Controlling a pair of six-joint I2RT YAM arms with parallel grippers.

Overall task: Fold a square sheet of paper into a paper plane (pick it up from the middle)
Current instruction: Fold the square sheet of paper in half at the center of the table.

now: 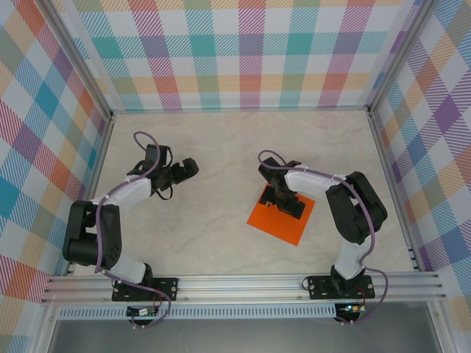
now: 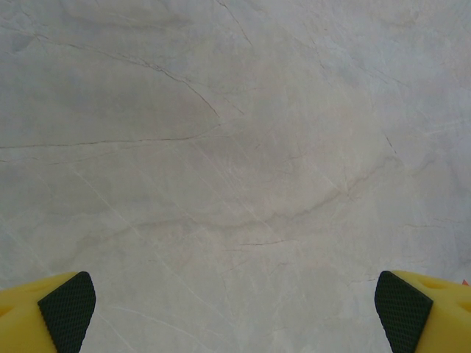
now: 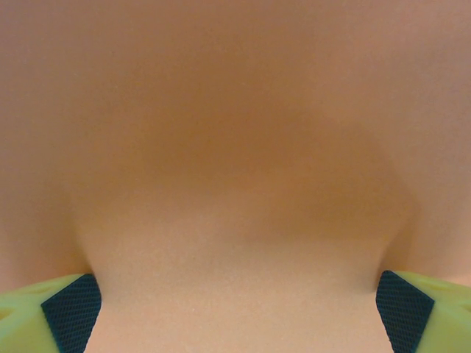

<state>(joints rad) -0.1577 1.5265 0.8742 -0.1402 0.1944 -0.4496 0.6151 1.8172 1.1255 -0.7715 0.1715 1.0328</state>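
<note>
The right gripper [image 1: 284, 200] hangs directly over the square sheet of paper [image 1: 283, 226], pointing down at its far half. In the right wrist view its jaws are spread wide: the right gripper [image 3: 235, 316] shows one black textured pad [image 3: 71, 309] at the left edge and the other at the right edge, with orange between them. The square sheet of paper [image 3: 235, 147] spans that view, blurred by closeness and darkened by a broad shadow in the middle. Whether the pads touch the paper cannot be told, and nothing is clamped between them. The left gripper [image 1: 188, 168] is well apart from the sheet, over the left half of the table [image 1: 221, 140]. In its own wrist view the left gripper [image 2: 235, 312] is likewise wide apart and holds nothing, with bare veined marble-look table [image 2: 221, 147] beneath it. From above, the sheet lies flat on the right half of the table, turned a little out of line with the near aluminium rail [image 1: 243, 283] and the right wall. Bare surface surrounds it on every side, most of all toward the far plaid wall [image 1: 250, 51] and toward the left arm. Its near corner is closer to the rail but does not touch it.
</note>
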